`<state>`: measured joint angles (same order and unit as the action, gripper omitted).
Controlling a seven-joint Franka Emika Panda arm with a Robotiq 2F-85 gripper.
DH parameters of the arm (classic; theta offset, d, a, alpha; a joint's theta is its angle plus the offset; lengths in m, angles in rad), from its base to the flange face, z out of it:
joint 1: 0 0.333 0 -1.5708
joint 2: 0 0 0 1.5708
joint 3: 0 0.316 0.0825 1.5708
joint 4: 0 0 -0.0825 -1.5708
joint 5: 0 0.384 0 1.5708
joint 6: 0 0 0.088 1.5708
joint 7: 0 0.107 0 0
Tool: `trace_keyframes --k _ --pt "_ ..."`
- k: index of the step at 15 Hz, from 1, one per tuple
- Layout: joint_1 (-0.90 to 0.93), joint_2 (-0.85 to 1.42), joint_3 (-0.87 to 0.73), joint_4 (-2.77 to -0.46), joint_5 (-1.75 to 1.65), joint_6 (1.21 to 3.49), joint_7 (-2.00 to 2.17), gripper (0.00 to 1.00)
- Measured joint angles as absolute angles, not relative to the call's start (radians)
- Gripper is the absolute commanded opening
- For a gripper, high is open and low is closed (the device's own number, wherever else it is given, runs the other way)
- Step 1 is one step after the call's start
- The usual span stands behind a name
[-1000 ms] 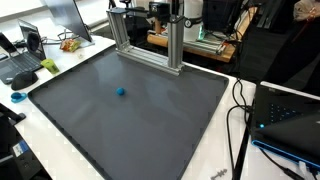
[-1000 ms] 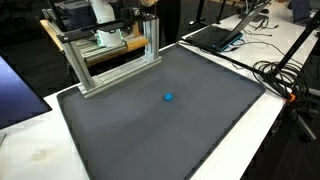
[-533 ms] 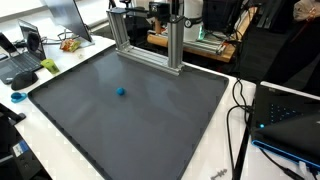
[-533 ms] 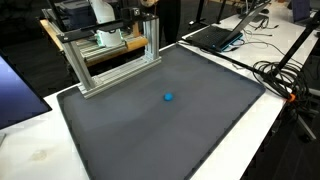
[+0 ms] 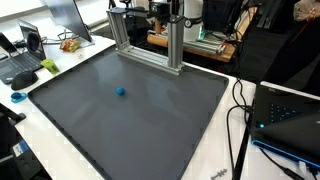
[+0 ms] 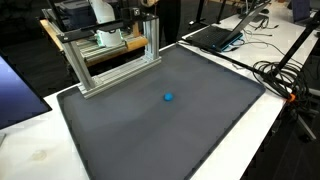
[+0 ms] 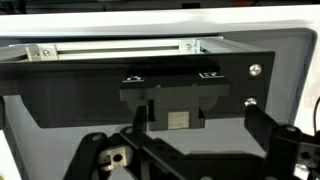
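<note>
A small blue ball point(image 5: 120, 91) sits alone on a broad dark grey mat point(image 5: 150, 125), a little off its middle, with nothing touching it; both exterior views show it. The mat covers most of the white table point(image 6: 30, 140). At the mat's far edge stands a silver aluminium frame point(image 6: 110, 62) of posts and rails, well apart from the ball. The tool point(image 7: 190, 165) shows only in the wrist view, low in the picture, its two black fingers point(image 7: 95, 152) spread wide with nothing between them. It faces a black plate point(image 7: 80, 90) and the frame's rail, and the ball is outside that view. An open black laptop point(image 6: 215, 35) and a tangle of black cables point(image 6: 285, 75) lie on the table beyond the mat.
</note>
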<state>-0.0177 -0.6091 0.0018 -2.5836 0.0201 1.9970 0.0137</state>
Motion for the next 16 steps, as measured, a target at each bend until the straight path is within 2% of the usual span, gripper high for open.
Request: trace_keyframes --k 16 --pt "-0.023 -0.602 0.001 -2.625 -0.004 2.066 0.002 1.00"
